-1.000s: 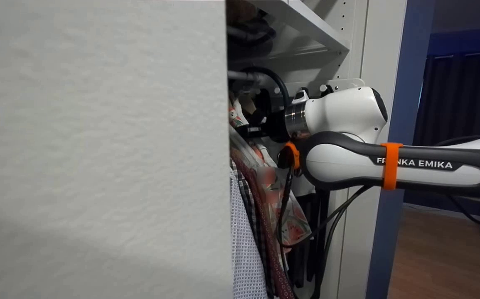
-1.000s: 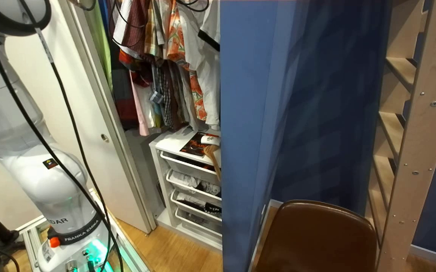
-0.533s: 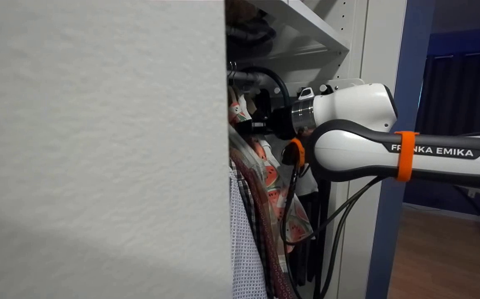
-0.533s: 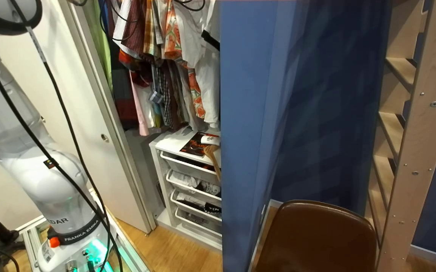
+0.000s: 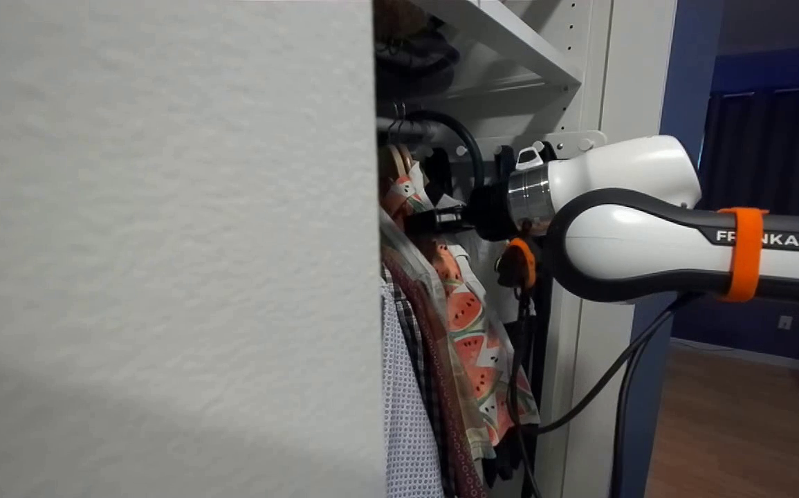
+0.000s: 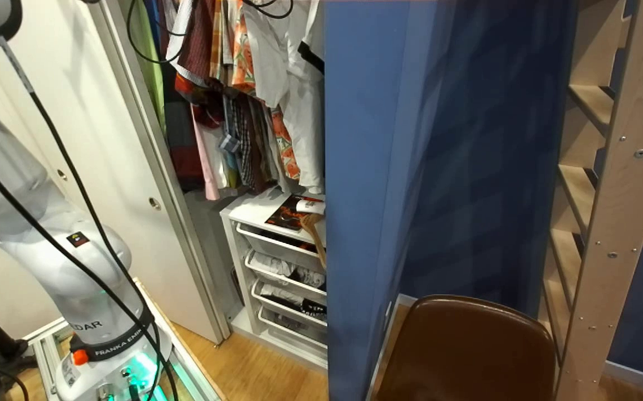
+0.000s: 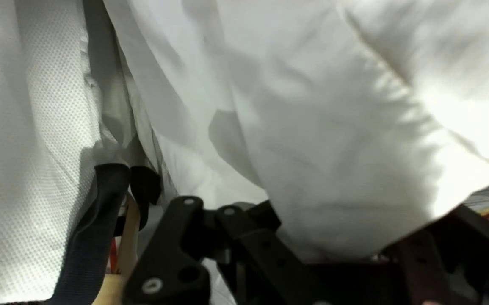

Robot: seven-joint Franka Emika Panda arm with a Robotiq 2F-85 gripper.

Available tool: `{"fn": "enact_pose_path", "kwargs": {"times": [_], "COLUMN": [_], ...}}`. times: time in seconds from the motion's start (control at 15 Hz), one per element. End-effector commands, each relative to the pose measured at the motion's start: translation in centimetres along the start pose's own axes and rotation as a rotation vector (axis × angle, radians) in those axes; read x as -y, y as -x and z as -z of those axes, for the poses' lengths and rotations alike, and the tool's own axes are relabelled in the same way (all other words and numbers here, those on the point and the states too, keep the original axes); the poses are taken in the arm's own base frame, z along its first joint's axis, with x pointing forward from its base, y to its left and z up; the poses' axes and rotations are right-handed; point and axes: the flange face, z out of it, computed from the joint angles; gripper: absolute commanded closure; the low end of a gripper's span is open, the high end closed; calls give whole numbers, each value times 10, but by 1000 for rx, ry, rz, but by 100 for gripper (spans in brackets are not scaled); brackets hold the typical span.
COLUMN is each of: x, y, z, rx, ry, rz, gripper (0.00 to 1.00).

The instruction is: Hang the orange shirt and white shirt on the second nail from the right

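Observation:
The orange shirt with watermelon slices [image 5: 465, 311] hangs in the closet and also shows in an exterior view [image 6: 241, 55]. Light wooden hangers [image 5: 396, 159] show above its collar. The white shirt [image 6: 271, 67] hangs just right of it there. In the wrist view its cloth [image 7: 333, 140] drapes across my gripper [image 7: 358, 220]. My gripper [image 5: 434, 220] is at the shirts' shoulder height, against the orange shirt. Its fingers are nearly closed, but the tips are hidden by cloth, so I cannot tell its hold. White pegs line the wall board; the second from right [image 5: 538, 147] is behind my wrist.
A hanging rod [image 5: 406, 126] and a shelf [image 5: 524, 48] are above. A pale wall or door [image 5: 164, 242] hides the closet's left. Checked and red garments [image 5: 423, 318] hang beside the orange shirt. A loose arm cable [image 5: 579, 408] hangs low. Drawers [image 6: 276, 242] stand below.
The arm has drawn back, away from the closet. The orange and white shirts have shifted along with the gripper, and more of the wooden hangers and their hooks now shows.

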Motion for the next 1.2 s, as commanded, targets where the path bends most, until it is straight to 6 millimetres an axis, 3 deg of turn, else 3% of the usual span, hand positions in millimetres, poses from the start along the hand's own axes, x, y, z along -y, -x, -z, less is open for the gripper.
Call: {"fn": "enact_pose_path", "kwargs": {"times": [0.0,0.67,1.13], "x": [-1,-19,-45], "y": [-2,29,53], "z": [41,115,160], "rx": [24,182,239], "ry": [9,-66,-86], "rz": [36,0,-34], "gripper": [99,99,99]}}
